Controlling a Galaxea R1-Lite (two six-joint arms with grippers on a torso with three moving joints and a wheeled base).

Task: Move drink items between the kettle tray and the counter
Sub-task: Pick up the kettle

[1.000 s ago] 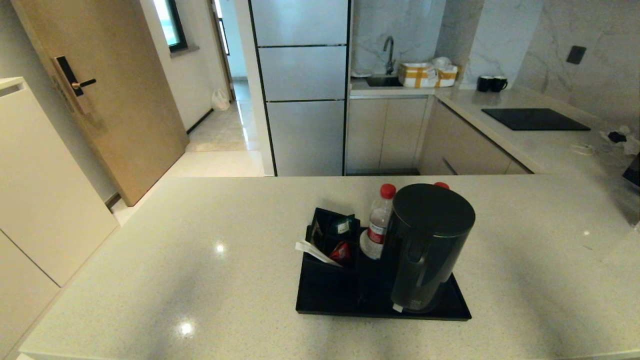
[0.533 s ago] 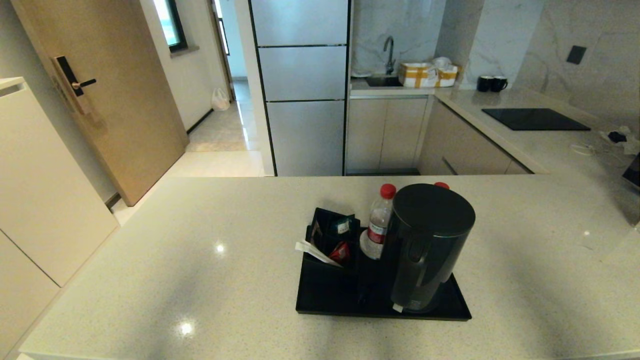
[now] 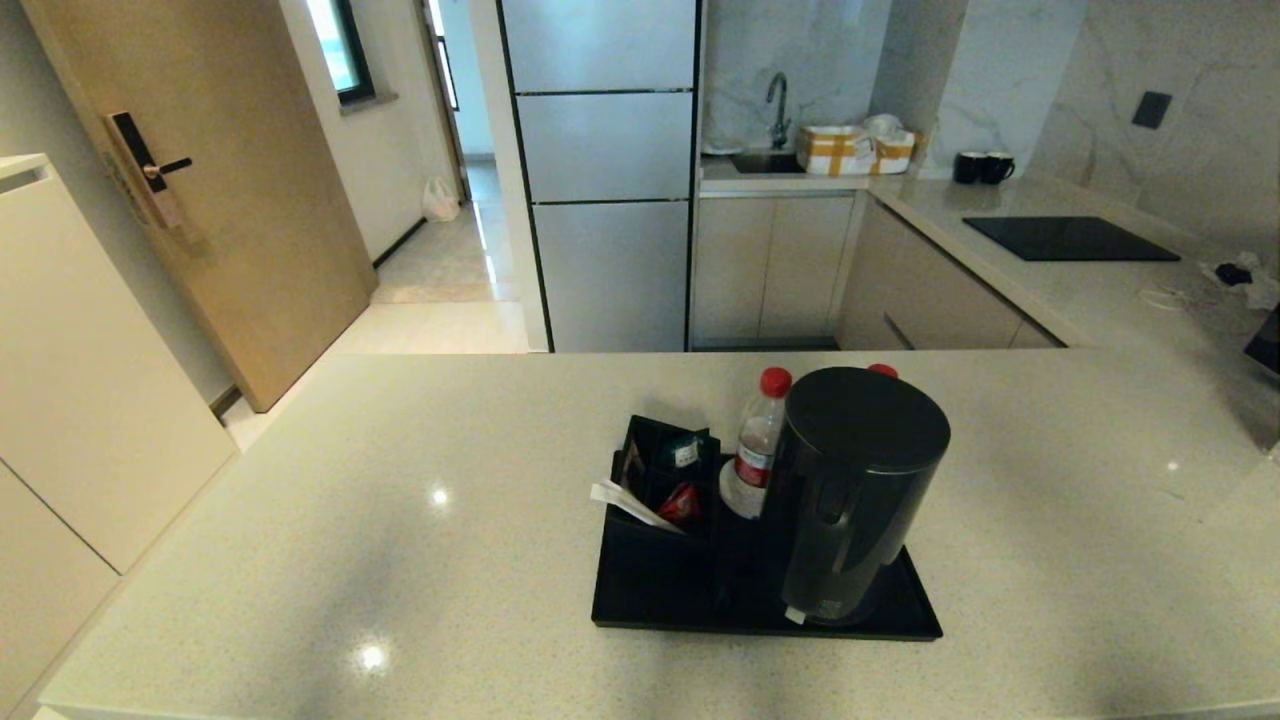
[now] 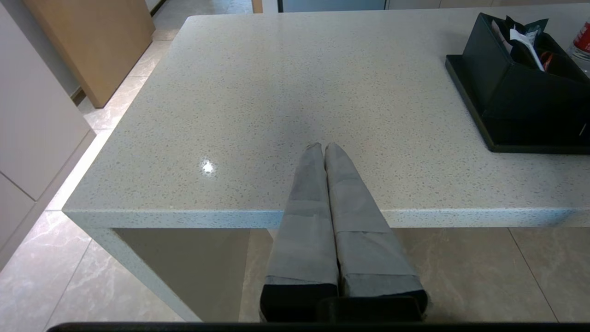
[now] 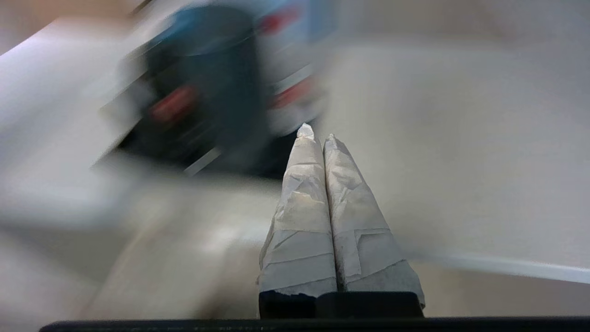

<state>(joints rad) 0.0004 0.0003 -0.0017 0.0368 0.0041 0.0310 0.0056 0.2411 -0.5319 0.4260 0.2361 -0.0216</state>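
Right gripper [image 5: 315, 131]: jaws pressed together, nothing between them. Its wrist view is smeared with motion blur, so the arm is swinging at this instant; the head view is the same as half a second and a second ago, with no arm in it and nothing shifted. Reading: the right arm has only just started its approach, and no drink item has been moved yet.

Beyond and a little to one side of the right fingertips: the dark kettle [image 5: 207, 78], a blurred mass with red streaks on either side, probably the bottle labels and caps. Not sharp enough to confirm.

Left gripper [image 4: 324, 146]: jaws also clenched, empty, hovering level off the near edge of the counter [image 4: 276, 92], well apart from the tray [image 4: 465, 99]. Looks parked.

Head view, task items: kettle [image 3: 860, 480] stands upright at the right end of the tray [image 3: 660, 590]; one water bottle [image 3: 757, 448] just beside it, between the kettle and the sachet box [image 3: 665, 470].

Hidden or doubtful:
- Second bottle [image 3: 883, 370]: only its red cap shows above the kettle lid.
- Kettle base and anything under the bottles: covered.
- Both arms outside the head view, so the right gripper's gap to the kettle cannot be judged.
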